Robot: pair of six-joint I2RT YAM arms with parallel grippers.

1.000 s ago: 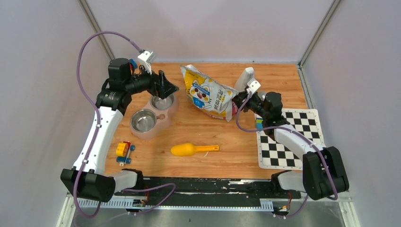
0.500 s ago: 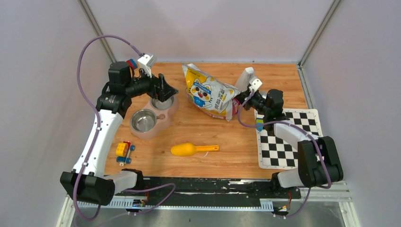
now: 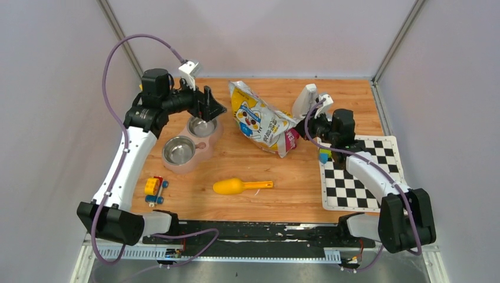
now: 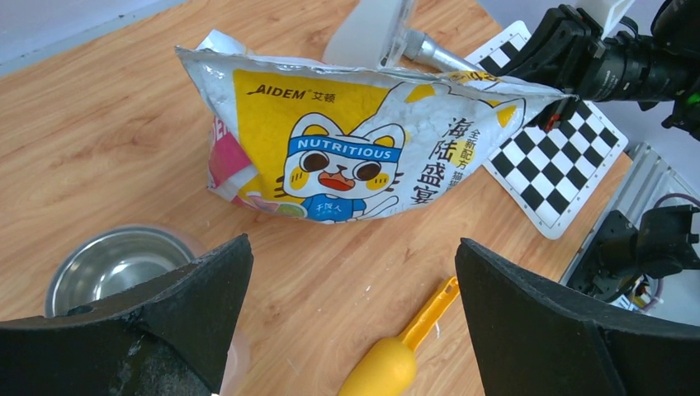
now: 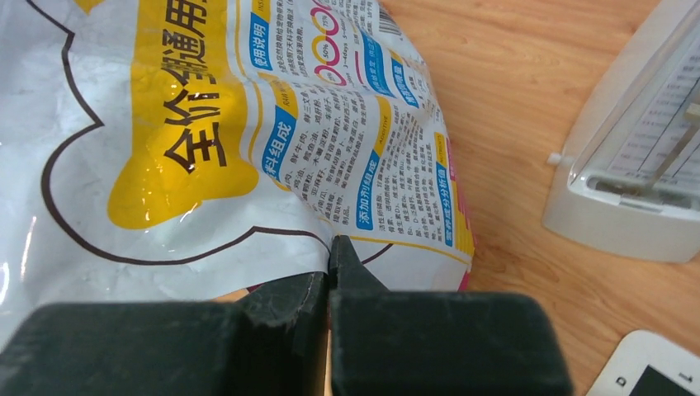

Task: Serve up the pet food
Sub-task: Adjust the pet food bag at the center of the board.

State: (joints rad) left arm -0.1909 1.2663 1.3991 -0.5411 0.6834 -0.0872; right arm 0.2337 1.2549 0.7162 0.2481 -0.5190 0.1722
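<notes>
On the counter [image 3: 265, 171], the right claw [image 5: 332, 268] gripped the bag [image 5: 206, 124] by seemingly just its edge, risking a slip; left claw [image 4: 351, 264] gaped empty.

Centre: bare table [image 3: 247, 162] wood runs open from the pet food bag [image 3: 259, 118] down to the yellow scoop [image 3: 242, 187], which lies crosswise | Left: pink double bowl [image 3: 190, 141] and toy car [image 3: 154, 188] take up the edge lane, left gripper [image 3: 211, 109] spread wide above the bowl | Right: white device [image 3: 305, 100] stands just behind the bag, possibly touching it; right gripper [image 3: 296, 125] clamps the bag's corner
</notes>
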